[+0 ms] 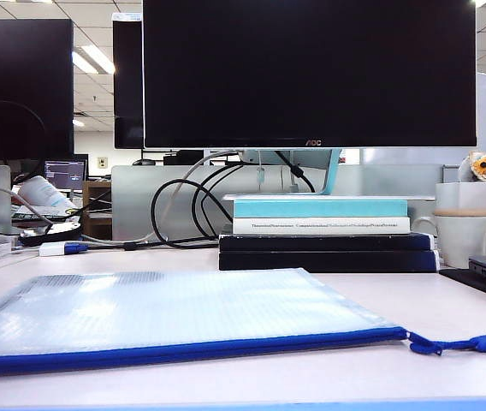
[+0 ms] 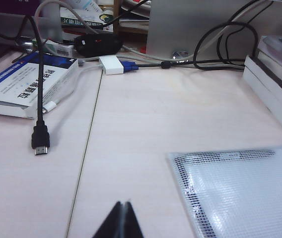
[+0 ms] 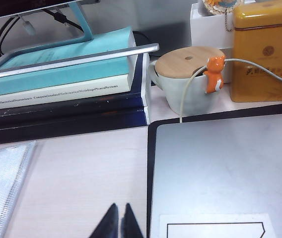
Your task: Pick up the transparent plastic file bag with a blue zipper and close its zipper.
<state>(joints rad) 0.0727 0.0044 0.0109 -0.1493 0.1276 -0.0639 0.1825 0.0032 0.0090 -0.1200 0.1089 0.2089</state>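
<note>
File bag (image 1: 166, 312), translucent mesh plastic with blue zipper (image 1: 183, 351), lies flat on our worktop (image 1: 328, 377), untouched. Left end effector (image 2: 122, 220) pinched together beside it; right end effector (image 3: 117, 223) nearly together, near the laptop (image 3: 225, 168). We judge thin plastic may slip away.

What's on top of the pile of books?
The monitor's stand sits on the top turquoise book. Under it lie a white book and two dark ones. The stand covers part of the top cover, so anything beneath it stays hidden.
</note>
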